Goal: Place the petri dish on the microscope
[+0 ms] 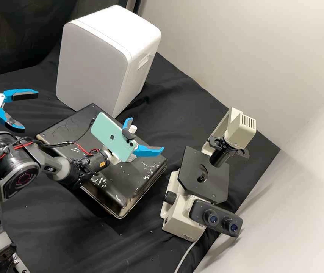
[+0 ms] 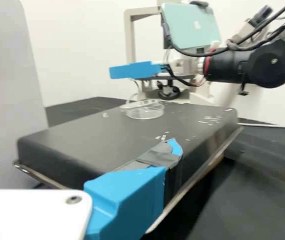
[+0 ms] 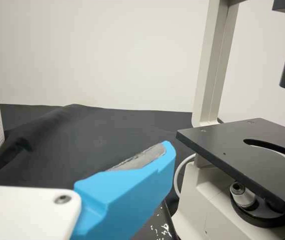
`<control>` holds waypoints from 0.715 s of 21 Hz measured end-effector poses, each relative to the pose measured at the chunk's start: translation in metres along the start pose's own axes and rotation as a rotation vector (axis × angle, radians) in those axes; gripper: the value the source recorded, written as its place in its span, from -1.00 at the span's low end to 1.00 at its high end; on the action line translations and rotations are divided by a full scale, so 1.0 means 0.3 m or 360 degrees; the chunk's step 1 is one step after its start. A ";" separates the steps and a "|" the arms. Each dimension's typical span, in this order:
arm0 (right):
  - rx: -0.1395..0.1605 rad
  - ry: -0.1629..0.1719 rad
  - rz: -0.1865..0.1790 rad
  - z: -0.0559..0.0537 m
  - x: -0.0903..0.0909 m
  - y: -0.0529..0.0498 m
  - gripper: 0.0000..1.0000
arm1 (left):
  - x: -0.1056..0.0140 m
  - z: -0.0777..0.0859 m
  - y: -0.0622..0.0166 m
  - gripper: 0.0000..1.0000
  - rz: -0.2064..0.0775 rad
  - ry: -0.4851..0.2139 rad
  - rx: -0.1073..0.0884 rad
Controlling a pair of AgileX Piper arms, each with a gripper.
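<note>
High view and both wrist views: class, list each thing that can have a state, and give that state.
Petri dish: flat on the dark tray, not gripped.
Microscope: upright, nothing on its stage.
Left gripper: open, holding nothing.
Right gripper: open, above the tray.

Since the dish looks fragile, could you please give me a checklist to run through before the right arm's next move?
1. Petri dish lying flat on the dark tray: ok.
2. Right gripper open, over the tray near the dish: ok.
3. Dish gripped: not ok, not yet.
4. Microscope stage bare for the dish: ok.
5. Left gripper open, away from the tray: ok.
6. Dish lid seated: cannot tell.
</note>
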 end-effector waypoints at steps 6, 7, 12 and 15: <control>0.0000 0.0000 0.0000 0.000 0.000 0.000 1.00 | -0.002 0.013 -0.007 1.00 -0.0039 -0.0078 -0.0017; 0.0000 0.0000 0.0000 0.000 0.000 0.000 1.00 | -0.001 0.014 -0.008 1.00 -0.0044 -0.0084 -0.0016; 0.0013 -0.0019 -0.0019 0.013 -0.016 -0.013 1.00 | -0.001 0.015 -0.009 1.00 -0.0047 -0.0089 -0.0013; 0.0061 -0.0066 -0.0068 0.037 -0.055 -0.035 1.00 | -0.001 0.015 -0.009 1.00 -0.0047 -0.0089 -0.0013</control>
